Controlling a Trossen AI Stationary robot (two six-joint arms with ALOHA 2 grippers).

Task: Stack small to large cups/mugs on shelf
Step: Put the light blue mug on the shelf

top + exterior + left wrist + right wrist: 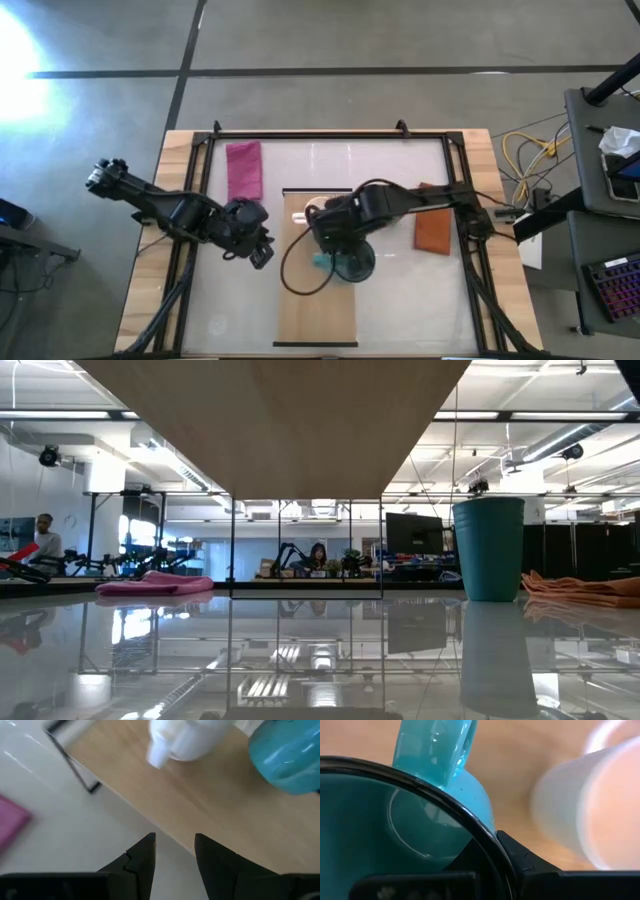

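Observation:
The light-wood shelf (320,310) stands raised over the table; the low view shows its underside (270,420). On it are the cream-white mug (314,211) (190,740) (600,800) and, nearer its right edge, the teal mug (324,262) (285,760) (420,820). My right gripper (338,250) is over the teal mug, shut on its rim. A dark green cup (488,550) stands upright on the tabletop right of the shelf. My left gripper (262,250) (175,865) hovers open over the table at the shelf's left edge, touching nothing. My right gripper holds the teal mug by its dark rim (480,827), close beside the handle (435,750). One finger (525,865) is outside the wall and the other reaches inside. It comes from above, slanting in from the table's right. Whether the base rests on the shelf, I cannot tell.
A magenta cloth (244,170) (155,582) lies left of the shelf's far end and an orange cloth (433,230) (585,588) lies right of it. Dark frame rails (330,135) border the table. A black cable (295,280) loops over the shelf.

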